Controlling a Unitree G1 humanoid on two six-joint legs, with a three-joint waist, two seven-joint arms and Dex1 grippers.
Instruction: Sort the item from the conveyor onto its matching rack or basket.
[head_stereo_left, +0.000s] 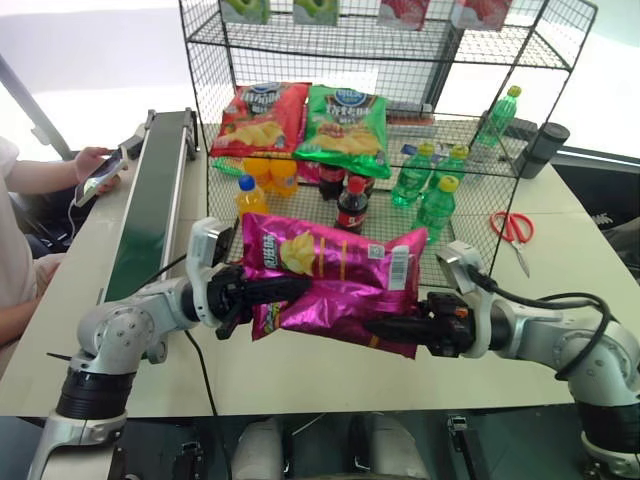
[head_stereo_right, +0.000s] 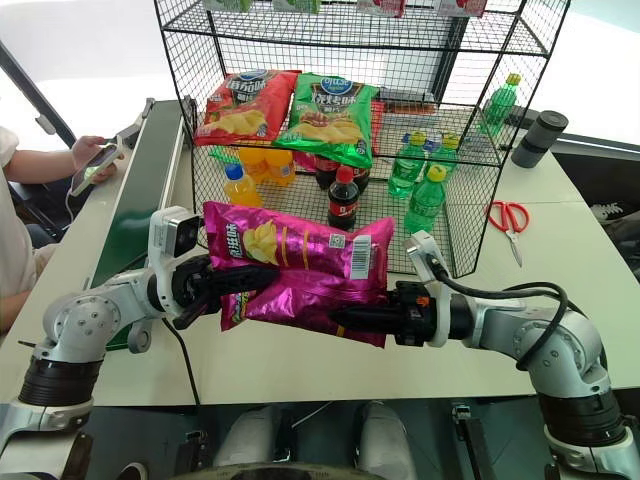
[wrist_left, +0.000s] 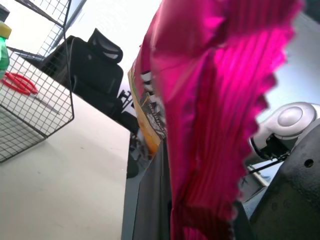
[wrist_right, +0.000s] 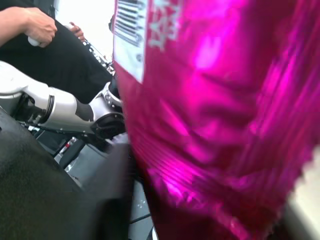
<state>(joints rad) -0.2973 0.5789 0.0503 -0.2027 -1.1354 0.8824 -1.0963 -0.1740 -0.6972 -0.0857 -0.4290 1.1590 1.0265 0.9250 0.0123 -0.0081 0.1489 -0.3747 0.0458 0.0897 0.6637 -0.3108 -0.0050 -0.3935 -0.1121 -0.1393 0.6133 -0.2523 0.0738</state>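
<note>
The item, a glossy magenta crisps bag (head_stereo_left: 330, 275), hangs in the air between my two grippers, just in front of the rack's lower tier. My left gripper (head_stereo_left: 285, 290) is shut on the bag's left end, near the picture of yellow crisps. My right gripper (head_stereo_left: 385, 328) points left and is closing on the bag's lower right edge, below the barcode. The tall black wire rack (head_stereo_left: 400, 57) stands behind the bag. Along the table's left side runs the dark-green conveyor (head_stereo_left: 150, 215).
A red crisps bag (head_stereo_left: 262, 118) and a green crisps bag (head_stereo_left: 345, 125) lie on the rack's middle tier. Green bottles (head_stereo_left: 425, 180), orange bottles (head_stereo_left: 250, 195) and cola bottles (head_stereo_left: 352, 205) stand below. Red scissors (head_stereo_left: 512, 228) and a dark tumbler (head_stereo_left: 547, 148) sit right of the rack. A person's hand (head_stereo_left: 90, 160) holds a phone left of the conveyor.
</note>
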